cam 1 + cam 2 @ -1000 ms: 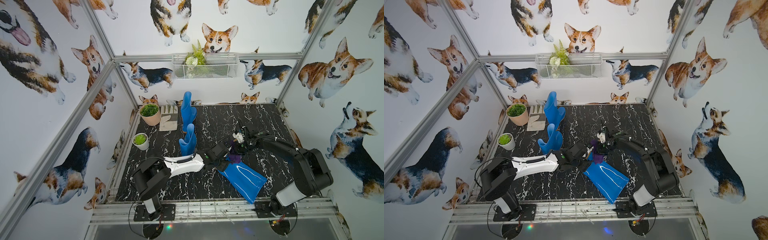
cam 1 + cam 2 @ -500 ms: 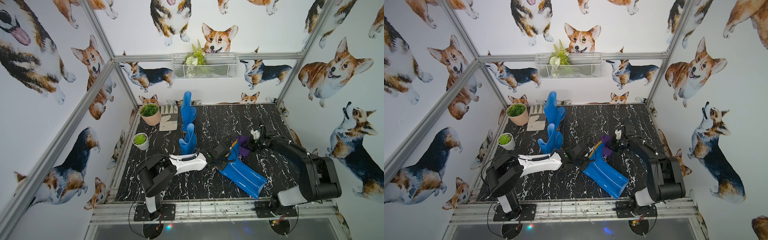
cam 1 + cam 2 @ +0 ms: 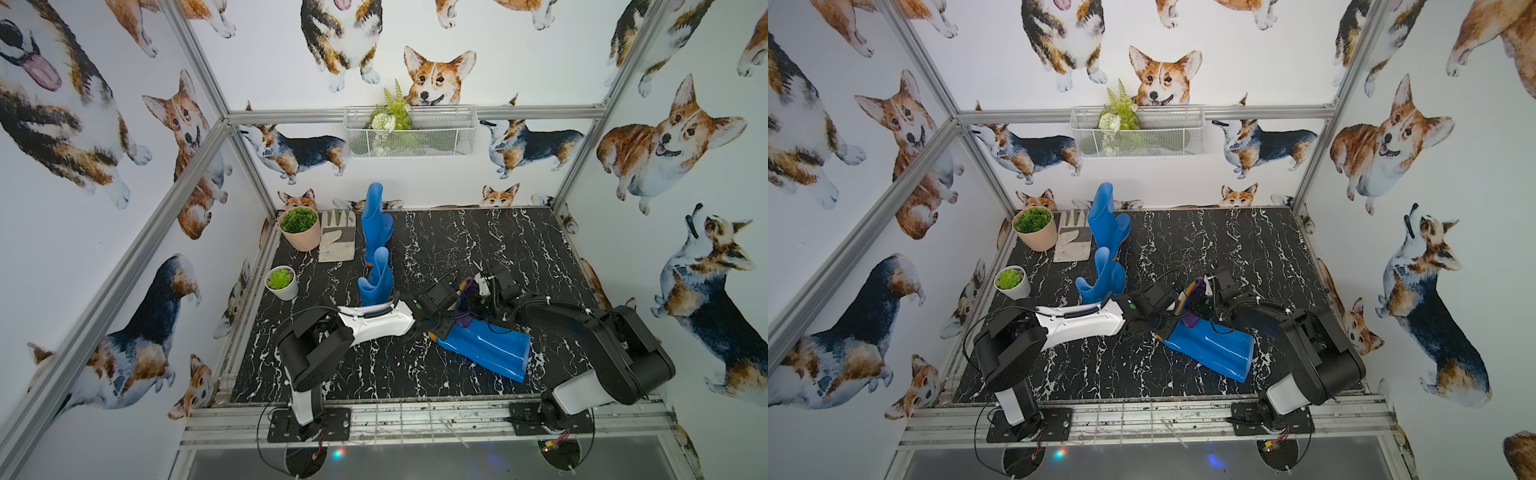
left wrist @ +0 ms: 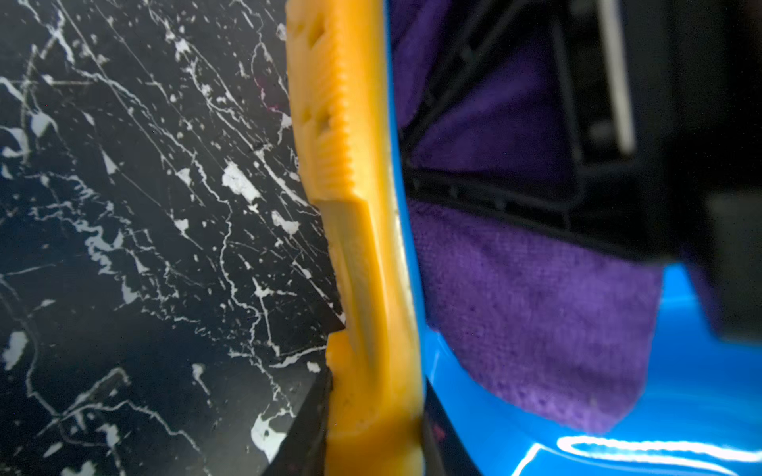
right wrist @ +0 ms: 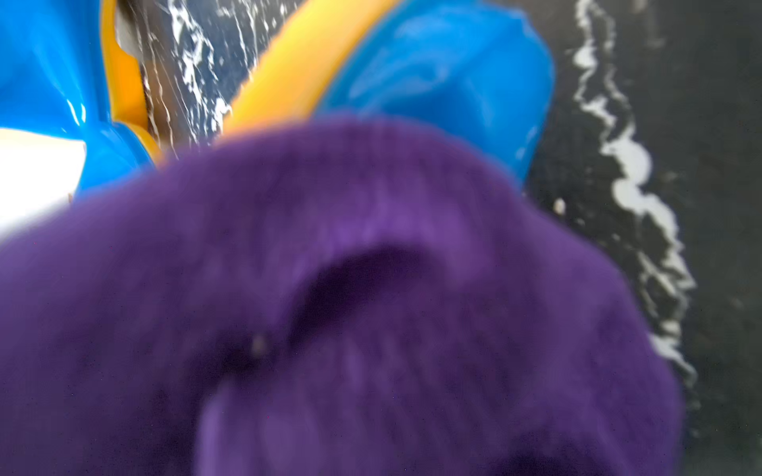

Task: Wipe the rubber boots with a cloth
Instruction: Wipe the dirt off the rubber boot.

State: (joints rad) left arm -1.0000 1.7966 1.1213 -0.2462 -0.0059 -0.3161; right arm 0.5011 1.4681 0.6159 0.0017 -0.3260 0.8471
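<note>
You're mid-wipe: left gripper [image 3: 439,327] clamps the lying boot [image 3: 486,349] at five o'clock on the table [image 3: 374,374], right gripper [image 3: 473,297] clenches the cloth [image 3: 464,320] on its foot, so next drag it toward one o'clock.

Purple blur fills the right wrist view: the cloth [image 5: 371,309] swallows the fingertips of the right gripper [image 3: 476,293] whole. In both top views the lying boot [image 3: 486,351] loses its foot under the left gripper [image 3: 440,328] and the cloth. Its sole [image 4: 363,247] runs off the left wrist view at both ends.

Blue boots [image 3: 486,353], orange soles [image 4: 358,247]; purple cloth [image 4: 536,329]; black white-veined table [image 3: 457,241].
</note>
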